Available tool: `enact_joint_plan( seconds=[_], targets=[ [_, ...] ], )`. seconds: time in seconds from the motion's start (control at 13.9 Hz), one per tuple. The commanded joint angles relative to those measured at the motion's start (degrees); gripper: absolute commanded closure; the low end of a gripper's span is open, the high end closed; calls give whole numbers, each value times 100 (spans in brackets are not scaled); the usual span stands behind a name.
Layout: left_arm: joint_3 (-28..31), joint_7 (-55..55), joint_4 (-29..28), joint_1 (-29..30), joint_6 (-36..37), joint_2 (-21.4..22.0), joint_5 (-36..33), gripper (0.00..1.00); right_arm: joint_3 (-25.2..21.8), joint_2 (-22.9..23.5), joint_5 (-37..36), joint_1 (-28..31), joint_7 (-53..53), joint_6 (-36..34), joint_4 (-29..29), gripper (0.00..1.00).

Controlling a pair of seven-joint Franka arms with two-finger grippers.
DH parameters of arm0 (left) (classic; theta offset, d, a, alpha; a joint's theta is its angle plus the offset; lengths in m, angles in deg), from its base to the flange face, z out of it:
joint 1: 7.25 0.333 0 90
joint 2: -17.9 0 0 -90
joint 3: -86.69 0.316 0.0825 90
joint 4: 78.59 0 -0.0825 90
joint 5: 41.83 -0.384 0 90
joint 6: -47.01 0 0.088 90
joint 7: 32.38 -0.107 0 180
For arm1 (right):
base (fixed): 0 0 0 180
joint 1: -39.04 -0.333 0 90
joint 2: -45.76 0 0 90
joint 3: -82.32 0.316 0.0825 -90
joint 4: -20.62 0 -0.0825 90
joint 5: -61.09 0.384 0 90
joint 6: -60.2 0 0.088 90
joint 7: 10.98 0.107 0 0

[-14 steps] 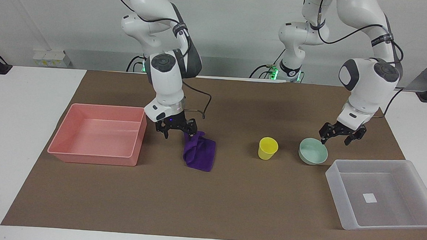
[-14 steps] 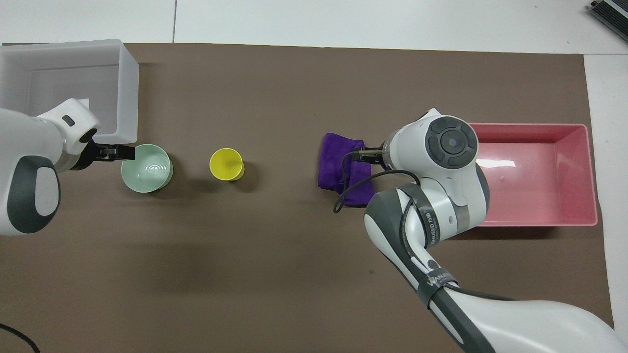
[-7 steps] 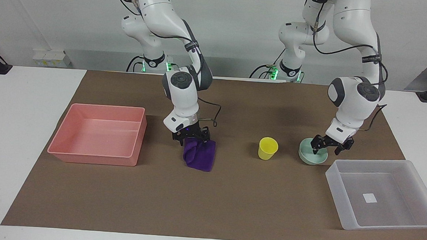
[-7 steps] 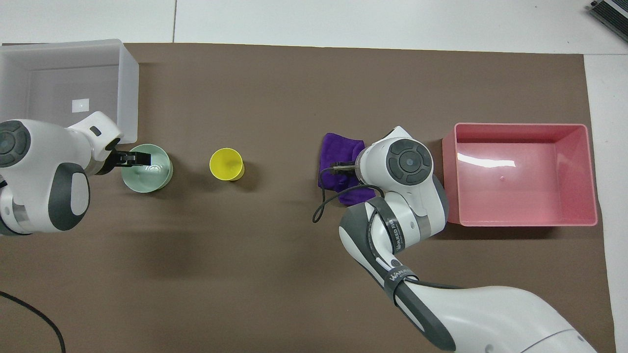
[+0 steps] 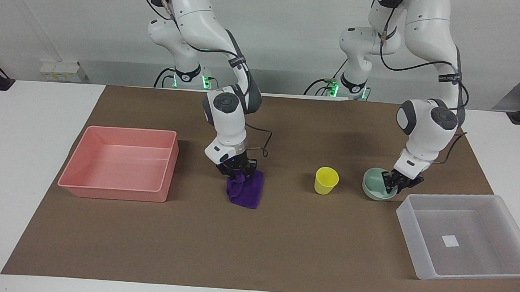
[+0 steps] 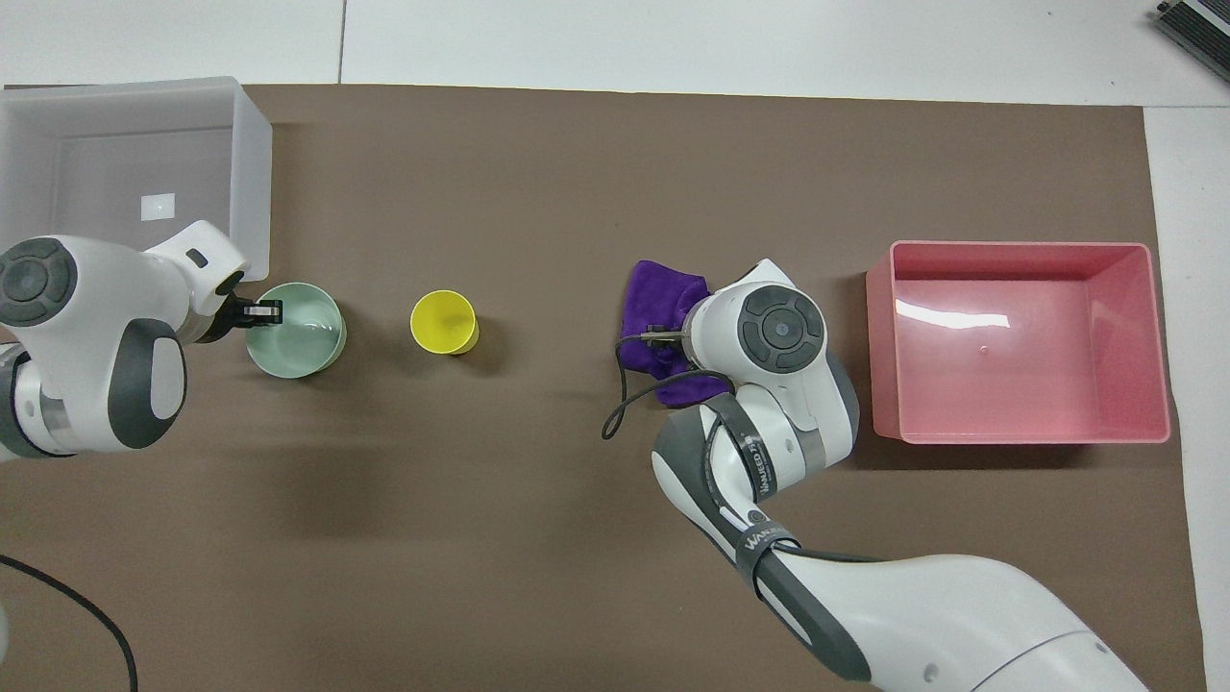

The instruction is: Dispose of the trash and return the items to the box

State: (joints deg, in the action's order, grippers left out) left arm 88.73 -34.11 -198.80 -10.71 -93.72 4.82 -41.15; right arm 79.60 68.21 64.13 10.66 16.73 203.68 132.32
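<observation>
Both arms have dropped since a second ago: right gripper (image 5: 236, 168) fingers now closing on the purple cloth (image 5: 245, 190) beside the pink tray (image 5: 115, 192), left gripper (image 5: 397, 181) fingers closing on the green bowl (image 5: 373, 189) rim near the clear box (image 5: 419, 243), so both lifts look almost ready.

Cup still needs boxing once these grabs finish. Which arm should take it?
Left, probably. The cup stands beside the bowl that the left gripper is down on, away from the box. The right gripper is on the cloth, toward the pink tray.
</observation>
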Motion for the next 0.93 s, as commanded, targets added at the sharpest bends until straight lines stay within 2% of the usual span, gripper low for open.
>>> enact_joint_plan(
  seconds=[0.0, 0.22, 0.43, 0.72, 0.86],
  targets=[
    [-27, -2, -20, 29, 448, 392, -103, 100, 26, -100, 65, -88, 269, -91, 107, 100],
    [16, -20, 103, 73, 1028, 876, -94, 100, -26, -493, 4, -80, 278, -679, 10, 100],
    [25, -11, 717, 231, 1425, 807, -94, 100, -35, -995, -14, -45, 479, -1451, -244, 100],
    [25, 15, 1779, 626, 1504, 158, -85, 100, -53, -1365, -232, -53, 831, -2506, -893, 100],
    [25, 24, 2613, 828, 1618, -403, -68, 100, -44, -1601, -584, -36, 850, -2911, -1114, 100]
  ],
)
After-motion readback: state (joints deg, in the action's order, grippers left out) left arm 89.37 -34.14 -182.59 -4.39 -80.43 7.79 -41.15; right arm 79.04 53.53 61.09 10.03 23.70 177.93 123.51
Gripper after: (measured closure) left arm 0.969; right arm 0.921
